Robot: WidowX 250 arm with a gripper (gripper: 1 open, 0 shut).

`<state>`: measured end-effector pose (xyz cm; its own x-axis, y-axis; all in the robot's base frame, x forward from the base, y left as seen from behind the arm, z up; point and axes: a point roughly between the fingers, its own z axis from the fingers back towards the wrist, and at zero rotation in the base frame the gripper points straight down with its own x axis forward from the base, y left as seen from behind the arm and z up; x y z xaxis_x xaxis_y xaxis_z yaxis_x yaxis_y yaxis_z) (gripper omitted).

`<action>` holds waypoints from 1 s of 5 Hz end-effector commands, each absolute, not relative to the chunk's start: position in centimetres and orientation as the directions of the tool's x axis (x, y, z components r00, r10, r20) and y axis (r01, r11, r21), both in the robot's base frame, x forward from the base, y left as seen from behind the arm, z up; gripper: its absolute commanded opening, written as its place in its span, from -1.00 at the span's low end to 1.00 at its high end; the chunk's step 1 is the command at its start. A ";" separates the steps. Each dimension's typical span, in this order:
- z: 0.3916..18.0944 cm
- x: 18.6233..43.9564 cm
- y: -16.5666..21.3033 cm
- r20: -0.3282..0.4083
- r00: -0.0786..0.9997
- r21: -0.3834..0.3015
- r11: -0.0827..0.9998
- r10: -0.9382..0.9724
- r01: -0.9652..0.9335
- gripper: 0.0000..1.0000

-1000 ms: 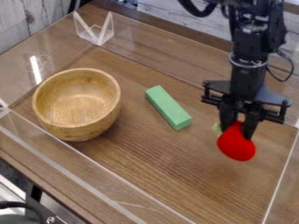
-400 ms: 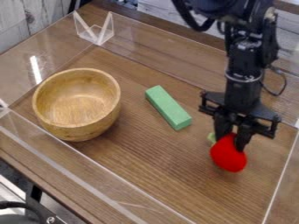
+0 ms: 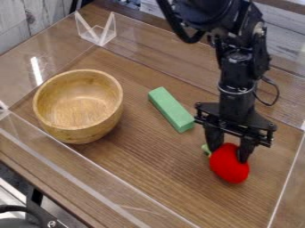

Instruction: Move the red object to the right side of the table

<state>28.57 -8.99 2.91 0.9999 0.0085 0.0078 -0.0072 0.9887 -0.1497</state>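
I have the red object (image 3: 229, 166) down at the lower right of the frame, on the right part of the table (image 3: 131, 191), close to the clear wall there. It looks to be resting on the wood, though I cannot be sure there is no gap beneath it. The hand (image 3: 234, 151) points straight down right over it, its dark fingers (image 3: 212, 142) straddling the top of the ball. I cannot tell whether they grip it or stand loose around it.

By my reading the move itself is nearly done: the object sits on the right side. What is left is to let go cleanly and lift away without rolling it.

The wooden bowl (image 3: 78, 105) at middle left is empty. A green block (image 3: 170, 109) lies on the table between bowl and hand, apart from both.
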 end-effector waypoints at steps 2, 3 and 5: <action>1.9 29.2 -8.9 0.033 0.999 -0.126 0.992 -0.013 0.017 1.00; 3.3 29.5 -8.6 0.031 1.000 -0.131 0.991 -0.001 0.005 1.00; 5.9 29.1 -7.7 0.034 0.997 -0.142 0.988 0.066 -0.060 1.00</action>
<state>28.63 -7.81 4.34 0.9977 0.0639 -0.0236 -0.0664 0.9890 -0.1322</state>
